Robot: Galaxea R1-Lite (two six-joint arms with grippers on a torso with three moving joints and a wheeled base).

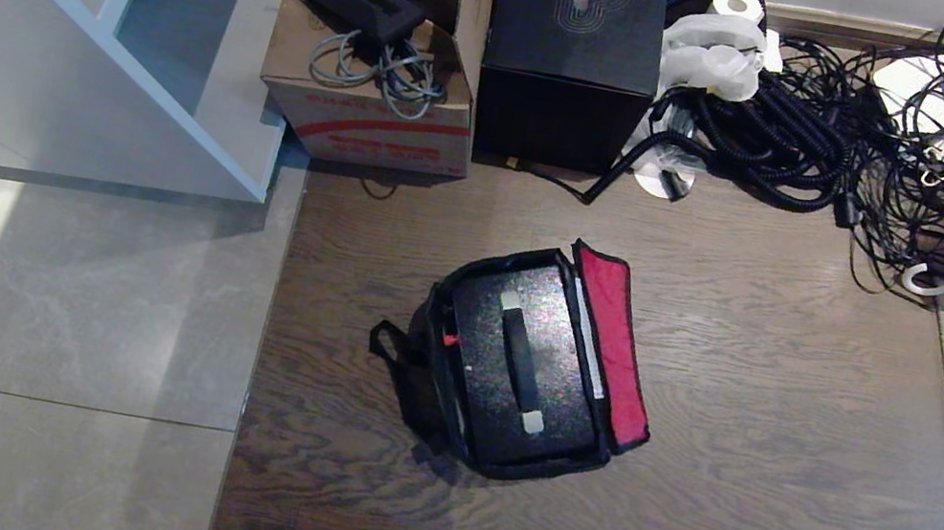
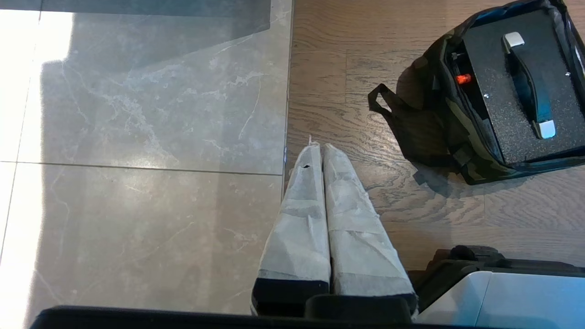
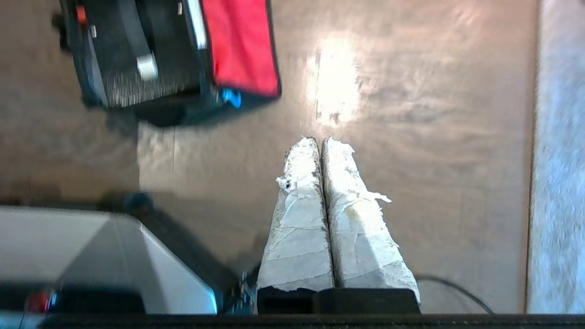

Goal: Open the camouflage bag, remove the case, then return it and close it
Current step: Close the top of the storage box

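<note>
Glittery hard case (image 1: 517,370) sits inside the open, seemingly soft camouflage bag (image 1: 427,364); both grippers' taped jaws pressed together.

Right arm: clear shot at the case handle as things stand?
Probably yes. The bag lid is flipped open, the case handle lies exposed with nothing over it, and the shut right gripper hangs over bare floor nearby.
</note>
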